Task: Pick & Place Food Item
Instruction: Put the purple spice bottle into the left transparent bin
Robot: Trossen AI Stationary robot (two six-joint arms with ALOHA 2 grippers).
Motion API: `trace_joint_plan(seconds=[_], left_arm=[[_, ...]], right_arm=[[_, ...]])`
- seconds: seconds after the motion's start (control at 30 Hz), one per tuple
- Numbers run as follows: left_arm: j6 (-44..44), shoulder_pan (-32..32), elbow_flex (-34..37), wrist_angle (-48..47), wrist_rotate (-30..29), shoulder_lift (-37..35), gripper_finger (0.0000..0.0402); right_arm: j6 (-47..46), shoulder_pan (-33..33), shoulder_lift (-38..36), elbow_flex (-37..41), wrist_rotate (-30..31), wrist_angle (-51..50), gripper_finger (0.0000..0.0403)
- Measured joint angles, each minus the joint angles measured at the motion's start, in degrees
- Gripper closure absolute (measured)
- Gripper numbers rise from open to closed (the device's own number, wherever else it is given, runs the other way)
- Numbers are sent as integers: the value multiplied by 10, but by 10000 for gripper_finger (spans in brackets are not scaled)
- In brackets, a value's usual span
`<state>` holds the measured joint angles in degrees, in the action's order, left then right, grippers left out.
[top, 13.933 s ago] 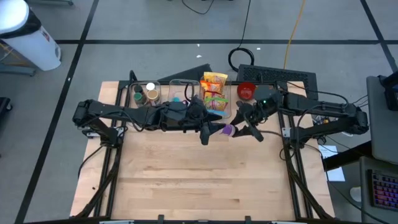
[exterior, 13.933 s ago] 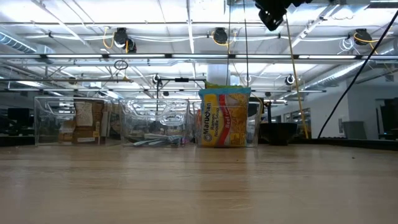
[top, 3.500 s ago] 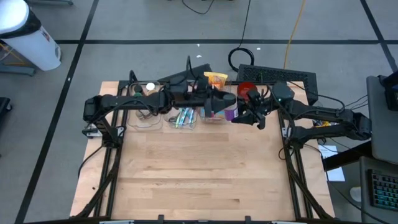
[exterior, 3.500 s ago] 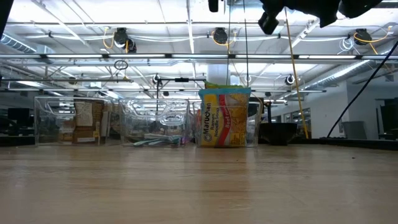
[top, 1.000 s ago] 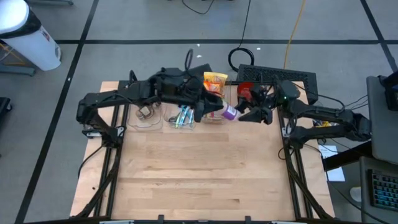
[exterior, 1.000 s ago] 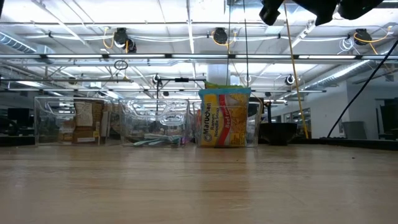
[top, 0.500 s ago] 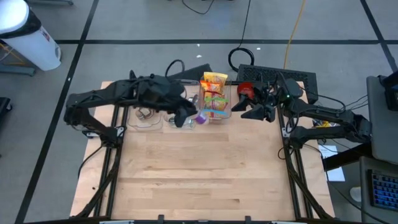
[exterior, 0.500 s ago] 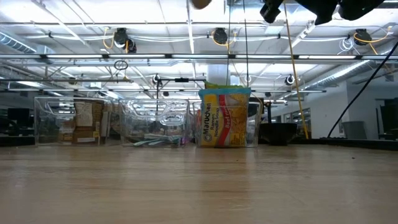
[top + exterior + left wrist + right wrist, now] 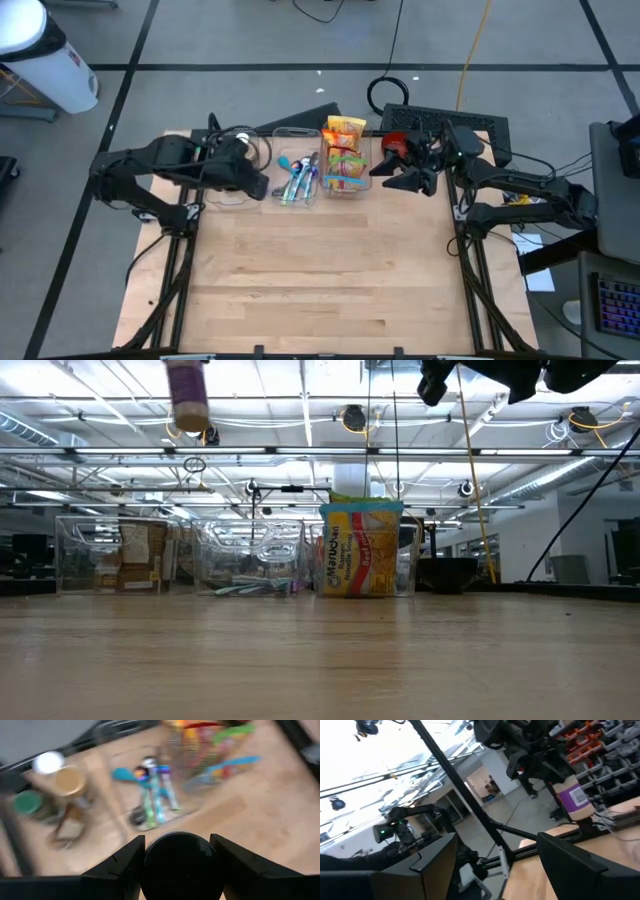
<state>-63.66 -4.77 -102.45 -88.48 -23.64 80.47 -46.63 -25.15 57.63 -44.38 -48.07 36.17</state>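
Observation:
My left gripper (image 9: 258, 186) is shut on a small jar with a purple label (image 9: 188, 395), high over the table's far left. The high view hides the jar under the gripper. Below it stands the left clear bin (image 9: 55, 795) with several lidded jars. The middle bin (image 9: 297, 176) holds blue and teal utensils, the right bin (image 9: 345, 160) ramen packets. My right gripper (image 9: 402, 177) hangs open and empty near the far right, beside a red bowl (image 9: 396, 146). My left gripper pinches the jar between its two fingers, which slant down from above. The jar's dark round end (image 9: 180, 865) faces the wrist camera between the fingers. The labelled body (image 9: 572, 797) hangs below the fingers, nearly upright and lifted clear of the bins.
The three clear bins stand in a row along the table's far edge. A black textured panel and cables lie beyond the far right corner. The bare wooden tabletop (image 9: 320, 280) stretches toward the near edge.
My left gripper has carried the jar toward the table's left edge, from over the ramen bin to over the left bin. Its wrist has tipped from nearly level to pointing steeply down. The jar stays lifted clear.

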Motion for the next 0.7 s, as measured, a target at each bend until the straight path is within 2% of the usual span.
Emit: trace_joint_plan(seconds=[0.2,0.47,0.7], left_arm=[[-106,-24,60,-13,-48,-32,195],[-284,-26,191,-17,-79,-58,195],[-352,-11,258,-14,-99,-50,195]], right_arm=[[33,0,0,0,21,-55,138],[39,1,0,0,35,-65,138],[25,1,0,0,65,-65,138]])
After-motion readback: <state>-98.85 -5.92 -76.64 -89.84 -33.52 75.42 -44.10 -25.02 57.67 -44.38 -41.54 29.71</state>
